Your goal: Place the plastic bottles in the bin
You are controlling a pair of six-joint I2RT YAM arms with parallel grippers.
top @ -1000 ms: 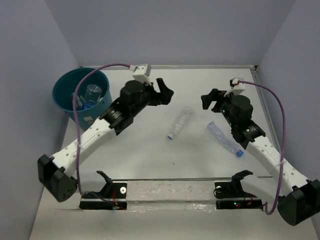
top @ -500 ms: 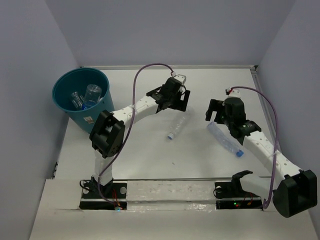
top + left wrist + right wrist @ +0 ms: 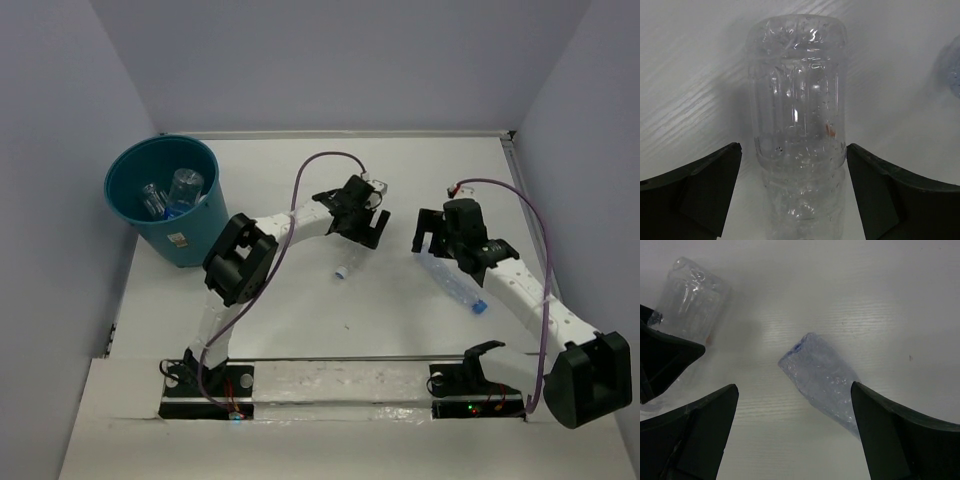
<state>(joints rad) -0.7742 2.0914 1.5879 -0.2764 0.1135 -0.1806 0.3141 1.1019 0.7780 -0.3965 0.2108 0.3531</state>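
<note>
Straddling the clear bottle [image 3: 797,100] at the tabletop's middle, the left gripper [image 3: 792,170] stands spread across its long axis (cap [image 3: 342,270] toward the near edge); the bin [image 3: 150,235] sits at the far-left corner.

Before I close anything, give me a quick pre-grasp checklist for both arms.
1. The left fingers are open: ok.
2. The clear bottle is centred between them: ok.
3. The right fingers are open: ok.
4. The bluish bottle is centred between them: not ok, it lies angled, off to one side.
5. Both are low enough to grip: cannot tell.
6. The bin has room: ok.
</note>
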